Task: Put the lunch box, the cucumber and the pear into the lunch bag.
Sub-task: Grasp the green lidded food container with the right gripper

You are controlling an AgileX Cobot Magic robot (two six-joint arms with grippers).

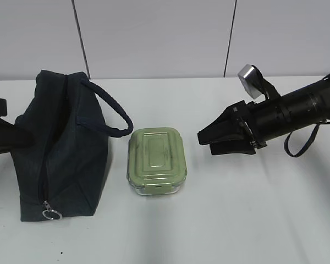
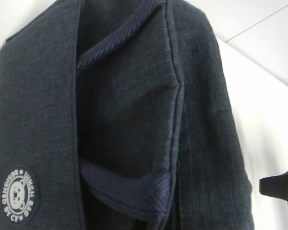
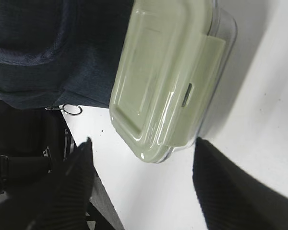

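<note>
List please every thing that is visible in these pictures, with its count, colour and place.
lunch bag: one, dark navy, left on the table
bag handle: one, navy loop, reaching toward the lunch box
ring pull: one, silver, near end of the zipper
lunch box: one, sage-green lid, clear base, centre, beside the bag
table: one, white
left gripper: one, black, against the bag's left side
right gripper: one, black, open, right of the lunch box
</note>
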